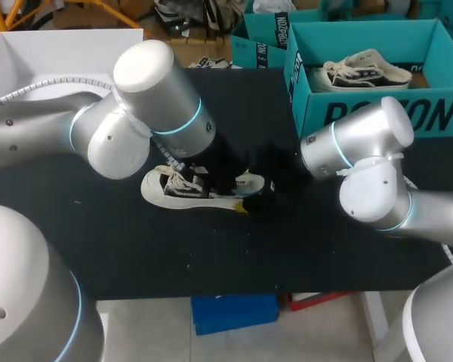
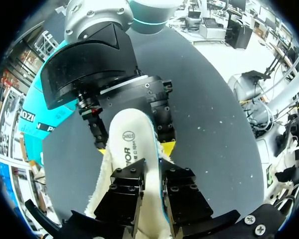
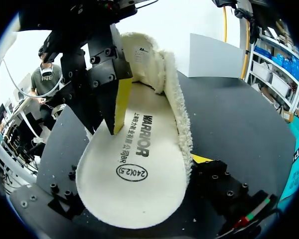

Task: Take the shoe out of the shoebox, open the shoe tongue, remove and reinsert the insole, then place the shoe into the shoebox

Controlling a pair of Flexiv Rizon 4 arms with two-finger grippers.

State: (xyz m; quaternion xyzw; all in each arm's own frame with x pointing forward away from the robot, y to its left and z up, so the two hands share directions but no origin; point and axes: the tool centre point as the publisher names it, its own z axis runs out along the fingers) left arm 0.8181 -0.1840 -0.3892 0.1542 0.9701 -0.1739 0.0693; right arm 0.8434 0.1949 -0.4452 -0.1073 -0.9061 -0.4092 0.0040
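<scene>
Currently the insole [image 2: 131,144] is sitting partly inside the shoe [image 1: 177,187], held up between both arms near the shoe's heel end. Print first: the insole's smooth face is carrying a line of black lettering, some smaller characters and an oval size stamp. It is legible in both wrist views but is not being transcribed here. The fleecy rim is curling up along one long edge.

The left pincer [image 2: 153,174] is pinching the insole, with its fingers standing close together. One yellow-tipped finger [image 3: 118,107] is pressing on the printed face, and the other is sitting behind the raised edge. The right pincer [image 2: 134,148] is spanning the insole's width at the stamped end. Its yellow tips are lying against both side edges, so it is reading as clamped on the insole too.

The shoe is standing upright on the black table [image 1: 136,249], toe pointing toward the left arm, laces loose. The teal shoebox [image 1: 377,113] is standing at the table's far right corner, well apart from the shoe, with large black lettering across its front wall. A second shoe [image 1: 366,72] is lying inside it. A second teal box [image 1: 260,45] is standing just behind it, also lettered; its contents are not showing.
</scene>
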